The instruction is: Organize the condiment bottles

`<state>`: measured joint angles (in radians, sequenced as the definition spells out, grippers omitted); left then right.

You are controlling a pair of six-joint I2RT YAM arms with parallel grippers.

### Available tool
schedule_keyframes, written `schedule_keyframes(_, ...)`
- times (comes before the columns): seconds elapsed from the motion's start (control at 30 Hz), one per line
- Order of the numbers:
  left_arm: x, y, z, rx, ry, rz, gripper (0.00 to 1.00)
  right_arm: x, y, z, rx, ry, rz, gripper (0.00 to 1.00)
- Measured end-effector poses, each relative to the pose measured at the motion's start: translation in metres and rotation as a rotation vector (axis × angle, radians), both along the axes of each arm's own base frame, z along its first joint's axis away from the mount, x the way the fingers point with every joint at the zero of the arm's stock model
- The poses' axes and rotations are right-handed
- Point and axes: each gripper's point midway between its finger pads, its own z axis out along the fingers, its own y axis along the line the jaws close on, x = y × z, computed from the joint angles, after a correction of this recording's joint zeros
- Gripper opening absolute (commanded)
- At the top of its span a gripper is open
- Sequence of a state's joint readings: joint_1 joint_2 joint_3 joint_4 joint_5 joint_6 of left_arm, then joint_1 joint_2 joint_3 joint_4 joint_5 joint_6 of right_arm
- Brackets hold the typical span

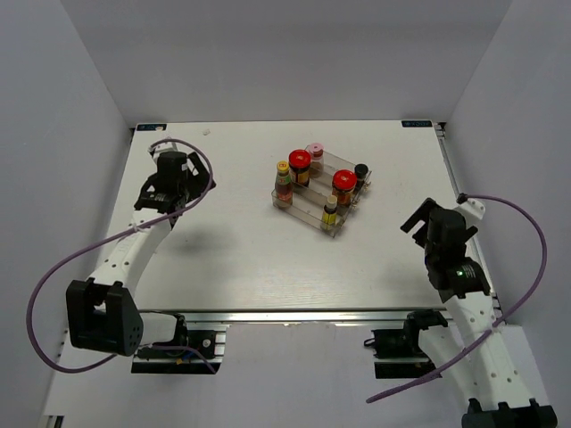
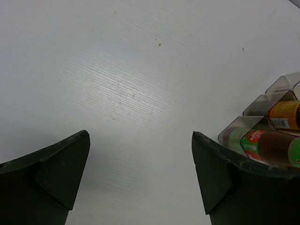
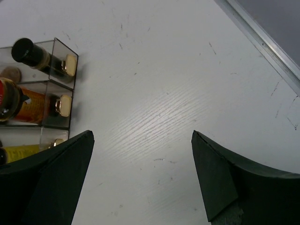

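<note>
Six condiment bottles (image 1: 343,182) are seated in the clear stepped rack (image 1: 306,209), right of centre on the table (image 1: 223,259); the left gripper (image 2: 140,136) and the right gripper (image 3: 143,133) are held agape, empty, well apart from it; a slim bottle could be toppled if clipped during any approach.

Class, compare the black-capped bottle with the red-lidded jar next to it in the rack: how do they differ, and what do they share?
The black-capped bottle has a narrow black cap; the red-lidded jar has a wide red lid. The bottle stands in the far row of the clear rack, the jar one row nearer the arms. Both stand upright in it.
</note>
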<state>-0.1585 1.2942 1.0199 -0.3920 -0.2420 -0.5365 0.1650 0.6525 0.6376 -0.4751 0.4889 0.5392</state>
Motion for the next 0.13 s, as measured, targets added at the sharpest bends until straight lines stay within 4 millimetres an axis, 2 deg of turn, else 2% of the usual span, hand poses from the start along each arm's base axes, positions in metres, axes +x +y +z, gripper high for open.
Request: schedule_keyframes(0.13,-0.0056,0.0000,-0.0038,-0.009,0.005,-0.004,0.98,-0.0025,-0.0029,0.0119,0.000,-0.053,-0.011,0.89)
